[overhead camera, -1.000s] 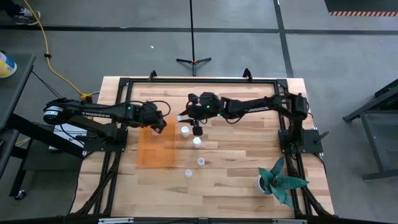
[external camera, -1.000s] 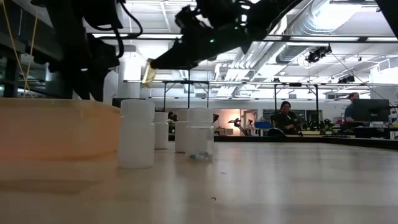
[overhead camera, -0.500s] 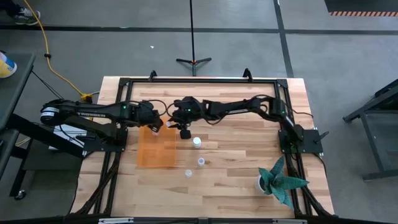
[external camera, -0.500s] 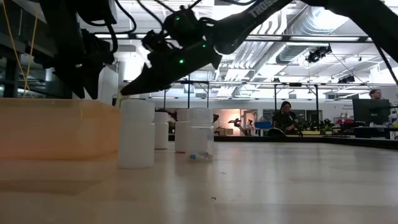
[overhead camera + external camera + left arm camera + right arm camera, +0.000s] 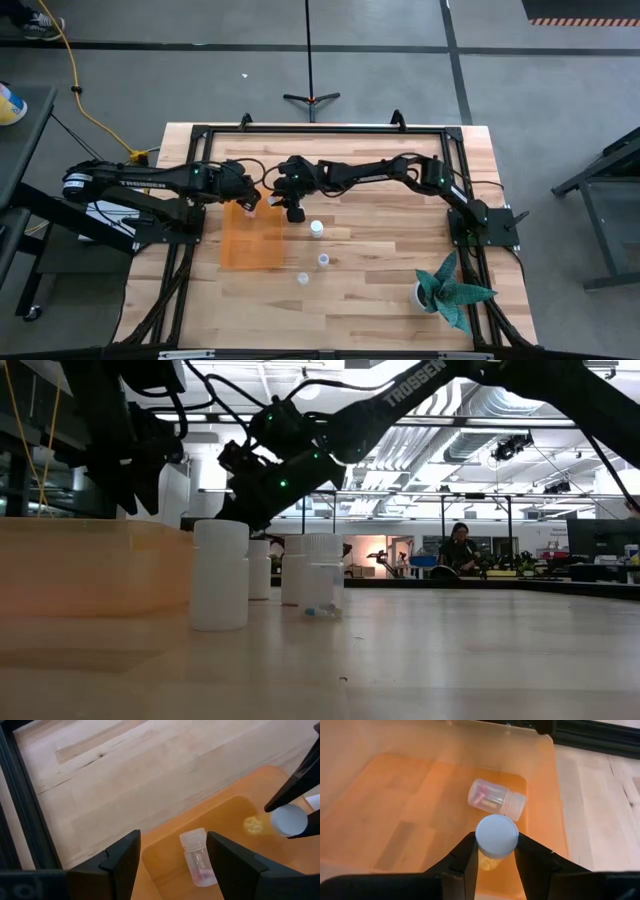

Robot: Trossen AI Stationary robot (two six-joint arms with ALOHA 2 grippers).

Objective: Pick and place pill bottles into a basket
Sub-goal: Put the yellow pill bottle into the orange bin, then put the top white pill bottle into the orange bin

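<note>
The orange basket (image 5: 250,240) lies left of the table's middle. One pill bottle (image 5: 496,798) lies on its side on the basket floor; it also shows in the left wrist view (image 5: 197,857). My right gripper (image 5: 290,207) is shut on a second, yellowish pill bottle (image 5: 495,840) over the basket's far right part. My left gripper (image 5: 252,200) is open and empty above the basket's far edge, its fingers standing apart above the lying bottle. Four more bottles (image 5: 317,229) (image 5: 323,260) (image 5: 303,279) stand upright on the table right of the basket. My right gripper pinches the bottle's white cap (image 5: 496,835) between its two fingers (image 5: 465,857), one on each side. The fingers slant down from the table's right. The bottle is lifted clear above the basket floor, its yellowish body (image 5: 487,863) pointing away past the fingertips.
A teal plant in a white pot (image 5: 445,290) stands at the table's near right corner. A black frame (image 5: 320,130) runs along the table's edges. In the low view the bottles (image 5: 220,575) stand close beside the basket's wall (image 5: 90,565). People sit in the room behind.
My right gripper has gone toward the table's left edge and down with the yellowish bottle, from over the bare table to over the basket. The bottle stays held and clear. My left gripper has stayed open over the basket's far edge.
</note>
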